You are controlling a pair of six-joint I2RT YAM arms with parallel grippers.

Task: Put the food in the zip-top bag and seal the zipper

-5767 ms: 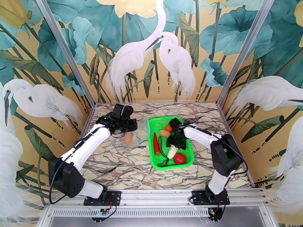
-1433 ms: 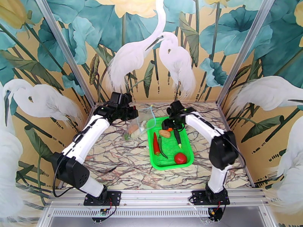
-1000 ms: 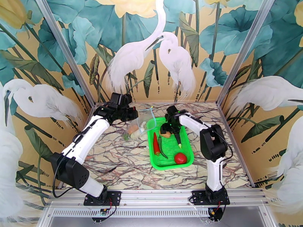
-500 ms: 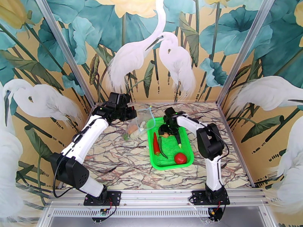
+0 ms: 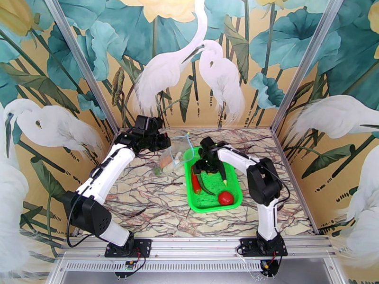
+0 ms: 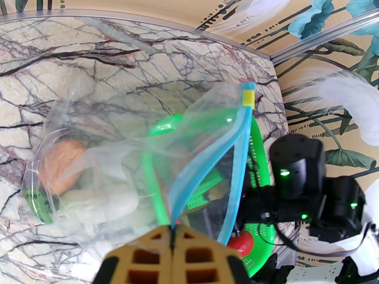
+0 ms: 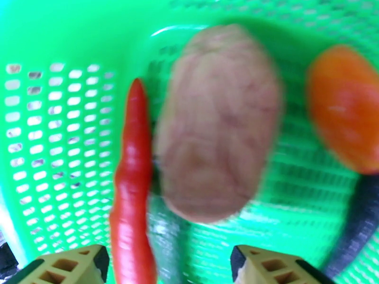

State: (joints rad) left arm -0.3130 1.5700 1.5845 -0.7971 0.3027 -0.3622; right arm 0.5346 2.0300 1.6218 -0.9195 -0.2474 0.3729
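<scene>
Now that the right gripper (image 7: 170, 263) has shifted a little left over the basket (image 5: 238, 189) at centre frame, its fingers hang spread either side of the potato (image 7: 218, 124); that looks like the next pick. The left gripper (image 6: 173, 252) stays pinched on the bag (image 5: 174, 155) by its zipper (image 6: 208, 155), mouth open, just left of the basket. The chili (image 7: 132, 185) and tomato (image 5: 225, 198) wait in the basket.

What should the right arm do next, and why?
Probably lower the right gripper and close on the tan potato: its jaws stand open over it in the green basket, while the left gripper holds the zip-top bag open.
</scene>
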